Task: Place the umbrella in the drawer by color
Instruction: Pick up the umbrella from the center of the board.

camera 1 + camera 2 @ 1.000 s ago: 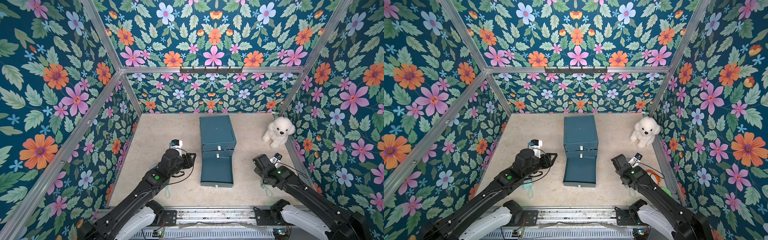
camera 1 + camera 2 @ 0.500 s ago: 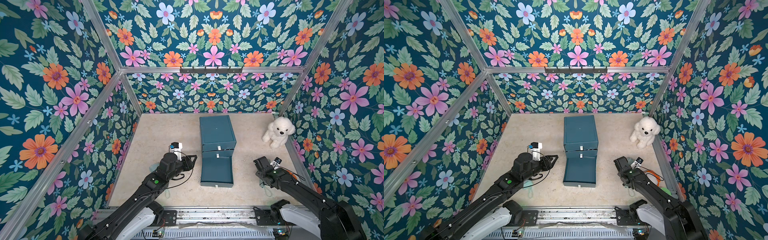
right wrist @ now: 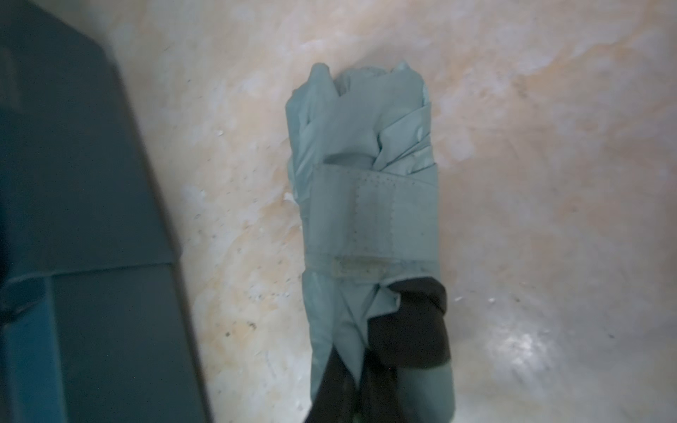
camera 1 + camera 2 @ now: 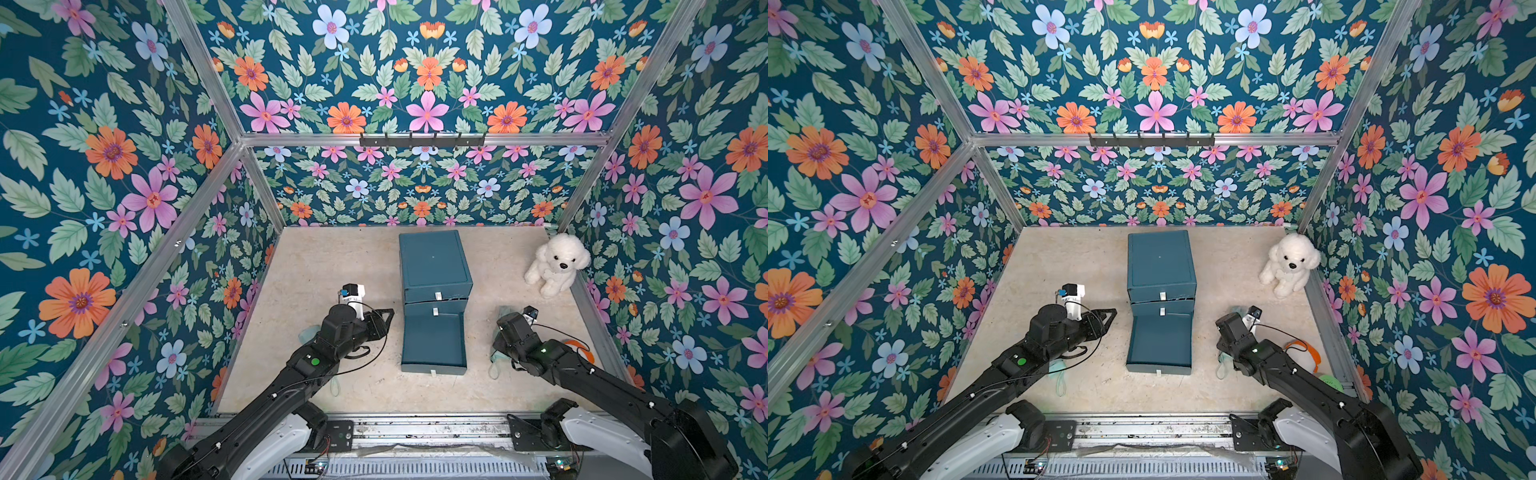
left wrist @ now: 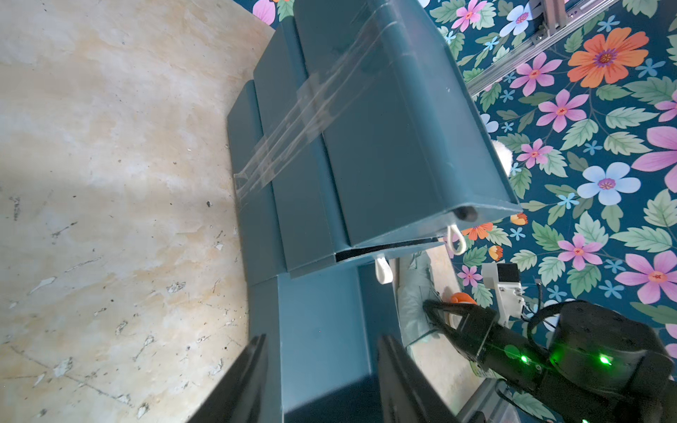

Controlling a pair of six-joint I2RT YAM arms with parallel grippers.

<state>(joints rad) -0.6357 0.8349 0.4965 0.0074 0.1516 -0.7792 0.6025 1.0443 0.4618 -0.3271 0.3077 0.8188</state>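
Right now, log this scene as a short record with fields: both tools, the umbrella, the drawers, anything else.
right tool: shut on the pale green umbrella, folded and strapped, beside the cabinet
left tool: open, holding nothing, pointed at the open drawer's side
drawer cabinet: teal, three stacked drawers
bottom drawer: pulled out, nothing in it
plush dog: white, sitting in the far right corner

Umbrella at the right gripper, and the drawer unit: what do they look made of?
The umbrella: thin pale-green fabric, matte; creased folds and a stitched strap show it. The drawer unit: rigid dark-teal panels, smooth and matte, likely plastic or coated board; flat faces with crisp edges, clear tape stuck across them.
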